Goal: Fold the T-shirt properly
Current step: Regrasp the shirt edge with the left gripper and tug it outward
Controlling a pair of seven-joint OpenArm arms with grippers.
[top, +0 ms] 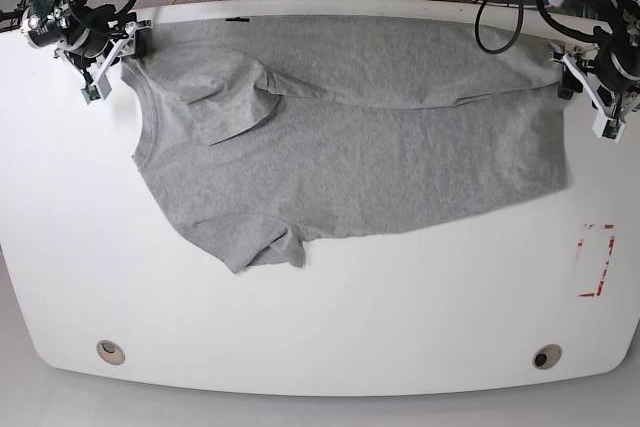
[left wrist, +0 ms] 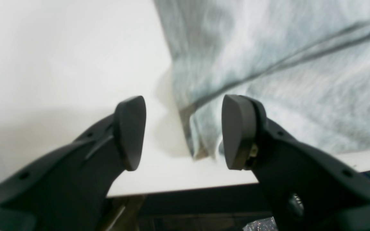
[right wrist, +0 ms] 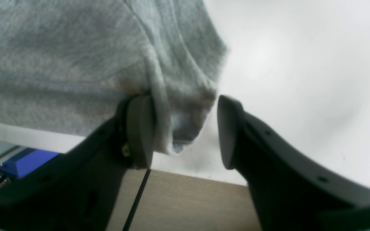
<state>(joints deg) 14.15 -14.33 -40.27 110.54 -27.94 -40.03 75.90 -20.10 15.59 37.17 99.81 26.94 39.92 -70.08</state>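
The light grey T-shirt (top: 360,147) lies across the far half of the white table (top: 330,327), with its far long edge folded over toward the middle. No lettering shows. My right gripper (top: 112,59) is at the shirt's left far corner. In the right wrist view this gripper (right wrist: 185,131) is open, with the shirt's (right wrist: 59,64) corner between the jaws and against one pad (right wrist: 140,131). My left gripper (top: 585,87) is at the right far corner. In the left wrist view it (left wrist: 185,133) is open, with the shirt's (left wrist: 284,80) corner just beyond the gap.
A red tape rectangle (top: 598,259) marks the table at the right. Two round holes (top: 111,351) (top: 545,356) sit near the front edge. Cables (top: 500,7) hang behind the far edge. Both grippers are close to the table's far edge.
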